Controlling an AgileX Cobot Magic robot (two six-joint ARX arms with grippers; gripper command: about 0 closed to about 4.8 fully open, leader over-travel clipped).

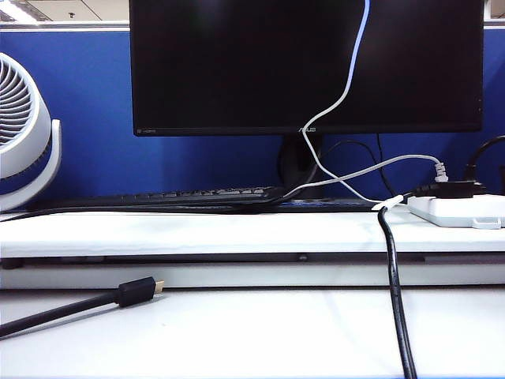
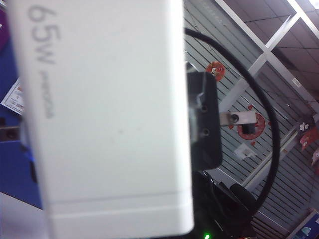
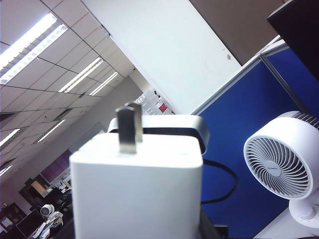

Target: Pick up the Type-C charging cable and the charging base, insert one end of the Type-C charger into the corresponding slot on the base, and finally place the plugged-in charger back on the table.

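Picking up looks done; the plugging-in cannot be confirmed, and the put-down has not been done.

The charging base is off the surface and up in the air. It sits directly in front of the right gripper, its folding prong pointing away from the jaws. Only dark slivers of those jaws show at either side of the block's near end. They appear to be pinching it across its width, partly spread to take its bulk.

The left gripper's own jaws do not show in its wrist view. They are pressed nearly together, a gap that would suit something thin such as a plug, but what they hold cannot be seen. The same block fills that view with its printed side, so it lies just beside the left jaws, and the two grippers are close together.

In the exterior view neither arm appears. The Type-C charging cable climbs from the surface and leaves the top of the picture, toward the raised jaws, so one end is probably lifted.

The port face and the plug are hidden in every view, so whether the plug is outside, at the slot or seated cannot be told. After seating, the joined pair must go down from the jaws onto the surface and be released.
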